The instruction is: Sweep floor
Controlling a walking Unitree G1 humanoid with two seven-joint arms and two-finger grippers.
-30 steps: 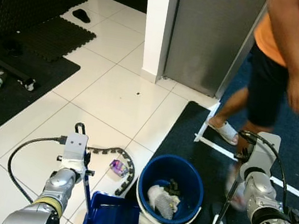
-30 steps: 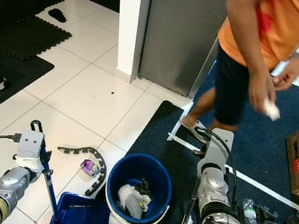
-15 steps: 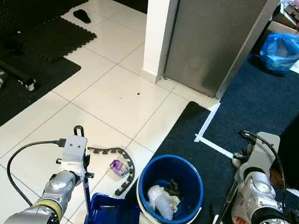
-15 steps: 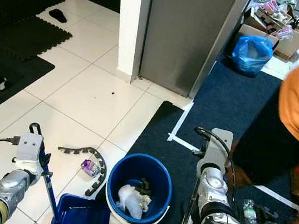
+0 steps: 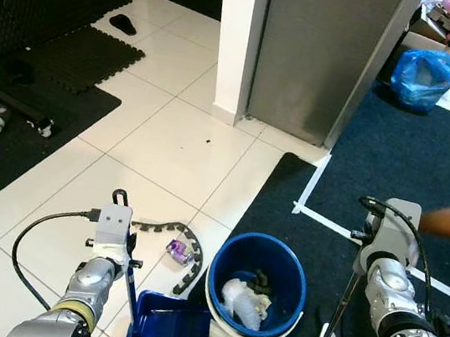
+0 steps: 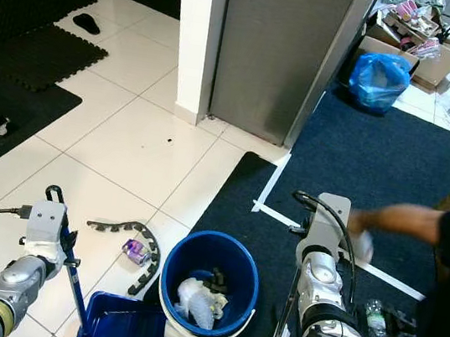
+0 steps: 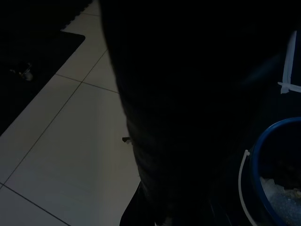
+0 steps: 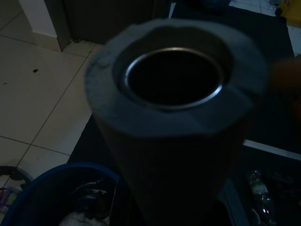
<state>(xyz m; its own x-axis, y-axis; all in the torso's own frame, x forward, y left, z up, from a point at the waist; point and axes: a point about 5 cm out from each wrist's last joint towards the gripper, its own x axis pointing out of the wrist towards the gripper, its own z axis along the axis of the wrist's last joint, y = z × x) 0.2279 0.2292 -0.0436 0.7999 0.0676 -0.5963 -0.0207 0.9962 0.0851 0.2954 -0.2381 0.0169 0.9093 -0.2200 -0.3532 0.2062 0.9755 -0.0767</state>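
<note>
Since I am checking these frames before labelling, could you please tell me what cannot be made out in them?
- Left hand's fingers: left wrist view, a dark mass blocks them.
- Right hand's fingers: right wrist view, a hollow tube end covers them.
- Dustpan: left eye view, cut off by the bottom edge.
- Person's forearm: right eye view, motion-blurred.
- Purple scrap beside the blue bucket: too small to identify.

A blue dustpan point(image 5: 170, 327) sits on the white tile floor point(image 5: 169, 143), its thin blue handle point(image 5: 129, 287) rising at a slant. Just beside it stands a round blue bucket point(image 5: 257, 285) holding white crumpled waste. A purple scrap point(image 5: 178, 251) and a curved black strip point(image 5: 182, 243) lie near the dustpan.
</note>
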